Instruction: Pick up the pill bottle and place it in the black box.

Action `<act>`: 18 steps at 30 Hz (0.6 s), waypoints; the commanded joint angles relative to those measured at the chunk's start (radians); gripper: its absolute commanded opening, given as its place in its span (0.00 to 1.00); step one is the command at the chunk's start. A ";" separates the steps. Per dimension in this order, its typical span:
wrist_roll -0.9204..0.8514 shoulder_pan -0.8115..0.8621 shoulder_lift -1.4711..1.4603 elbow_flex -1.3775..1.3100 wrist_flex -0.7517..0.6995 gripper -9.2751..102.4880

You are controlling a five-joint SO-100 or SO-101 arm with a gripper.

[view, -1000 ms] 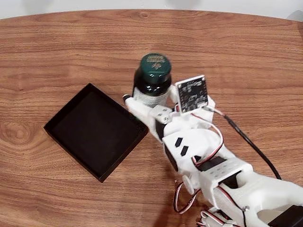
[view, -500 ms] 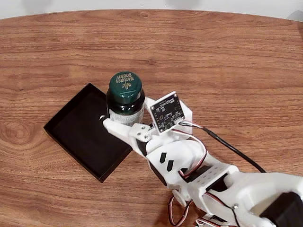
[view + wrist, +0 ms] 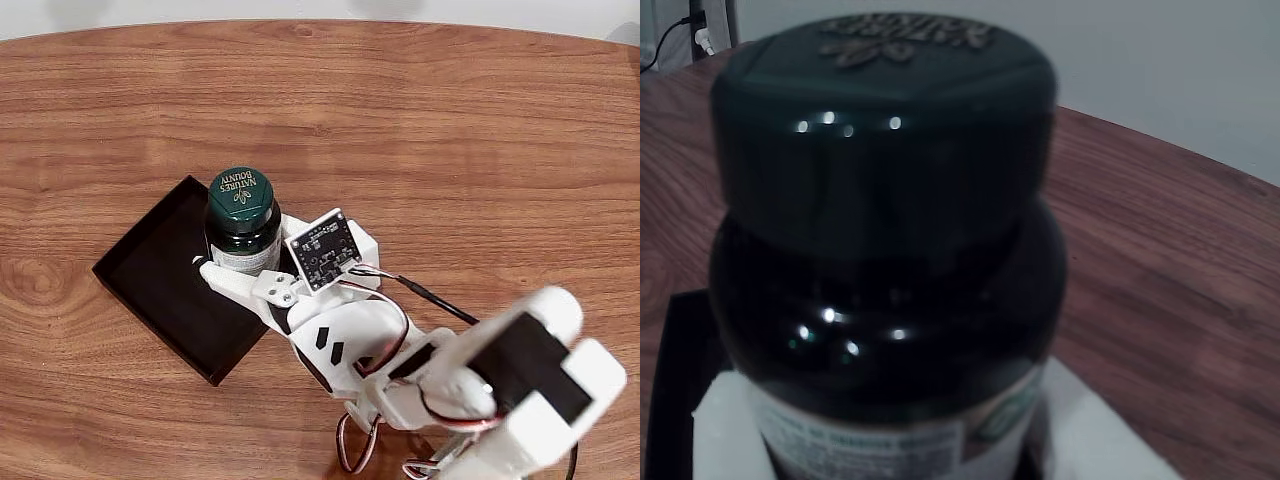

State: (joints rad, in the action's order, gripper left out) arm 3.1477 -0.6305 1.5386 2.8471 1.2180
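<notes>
Pill bottle (image 3: 241, 215) upright, clenched in pincer (image 3: 243, 262) over right part of black box (image 3: 150, 275) (height above floor unclear); next, judged: straight descent along bottle's vertical axis, then release.

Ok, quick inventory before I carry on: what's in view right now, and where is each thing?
pill bottle: one, dark with green cap and white label, upright in the hand's grip, over the black box's right part in the fixed view; close up in the wrist view.
black box: one, matte black, left of centre on the table.
table: one, brown wood grain.
cable: one, black, running from the wrist camera board.
hand: one, white, shut on the bottle.
arm: one, white, lower right.
</notes>
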 commanded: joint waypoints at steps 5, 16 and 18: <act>0.012 0.003 -0.098 -0.133 0.094 0.25; 0.011 -0.012 -0.219 -0.198 0.123 0.26; 0.012 -0.014 -0.238 -0.207 0.123 0.26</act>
State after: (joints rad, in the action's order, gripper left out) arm 3.1477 -0.6305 1.2947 2.6998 1.2977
